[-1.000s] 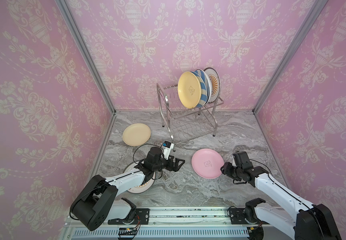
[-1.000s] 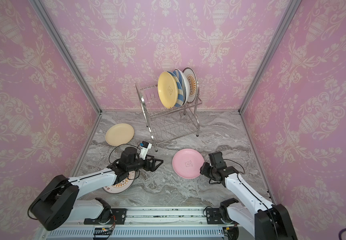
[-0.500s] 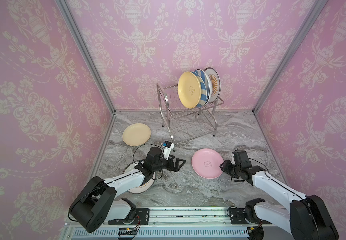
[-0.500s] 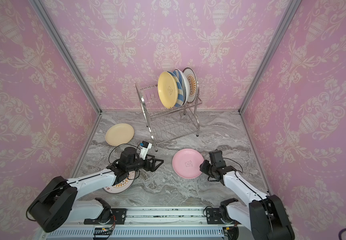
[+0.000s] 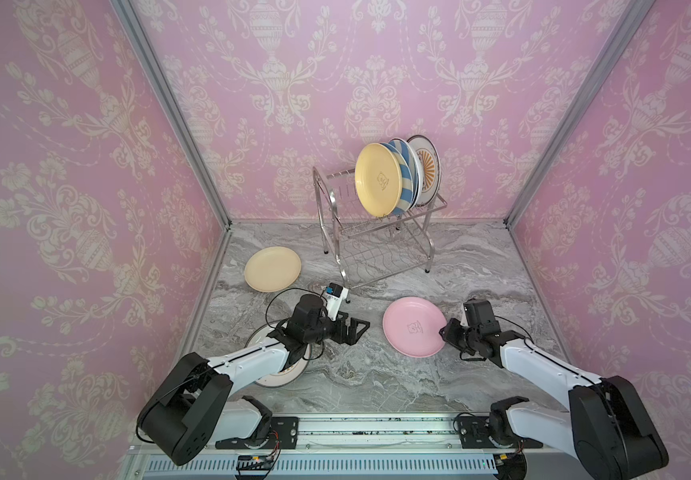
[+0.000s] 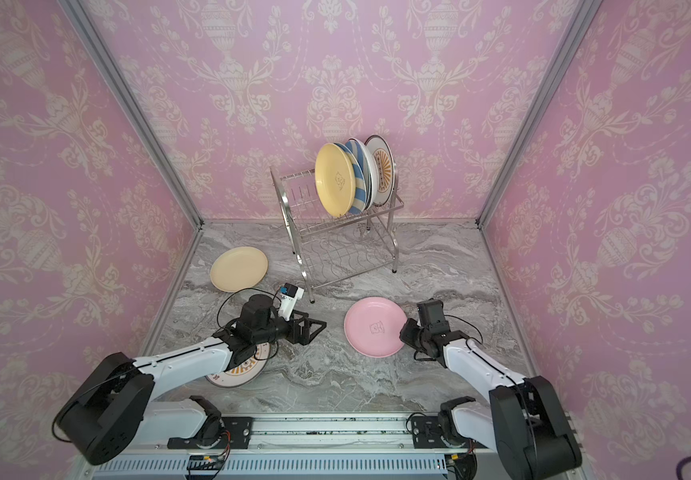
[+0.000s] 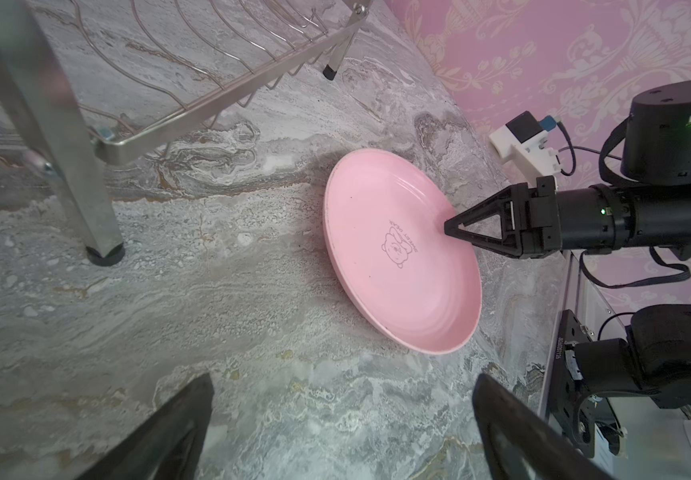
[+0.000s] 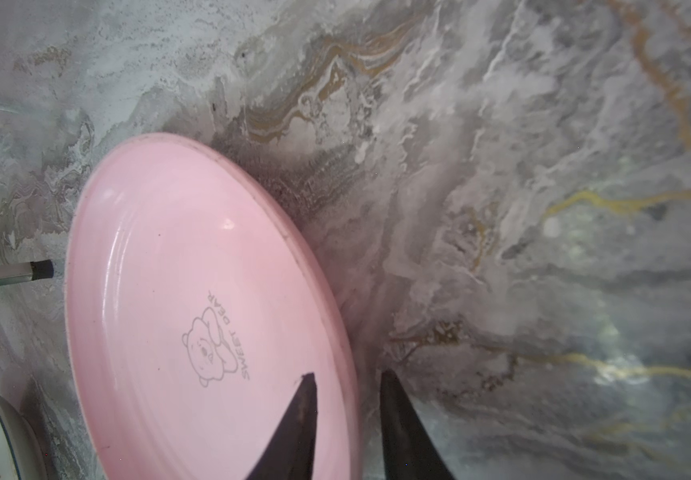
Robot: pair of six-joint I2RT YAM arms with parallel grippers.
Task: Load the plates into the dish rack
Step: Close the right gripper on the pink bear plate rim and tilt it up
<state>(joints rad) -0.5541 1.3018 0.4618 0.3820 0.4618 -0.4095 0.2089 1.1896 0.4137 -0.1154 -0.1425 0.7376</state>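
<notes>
Right wrist view shows the pink plate (image 8: 194,291) close up, its bear print facing up, lying on the grey marble table (image 8: 543,208). The right gripper (image 8: 347,374) straddles the plate's near rim, with one dark finger over the inner face and the other just outside the edge. The jaws stand narrowly apart with the rim between them, and it cannot be told whether they press on it. In both top views the pink plate (image 5: 412,328) sits right of centre, in front of the dish rack (image 5: 321,203) and well apart from its legs. The right arm reaches in low from the front right corner, with its wrist level with the plate's right edge. Across a strip of bare marble, the left gripper (image 5: 354,330) hovers with its jaws wide apart and empty, pointing toward the plate. The left arm stretches low from the front left, passing over a sunburst plate (image 6: 238,372) that lies flat. A cream plate (image 5: 272,269) lies near the left wall. On the rack's upper tier stand a yellow plate (image 5: 378,179), a blue-striped plate (image 5: 407,183) and another sunburst plate (image 5: 429,166), crowded to the right, so the slots on the tier's left side are free. Open marble lies between the pink plate and the rack's front legs.
</notes>
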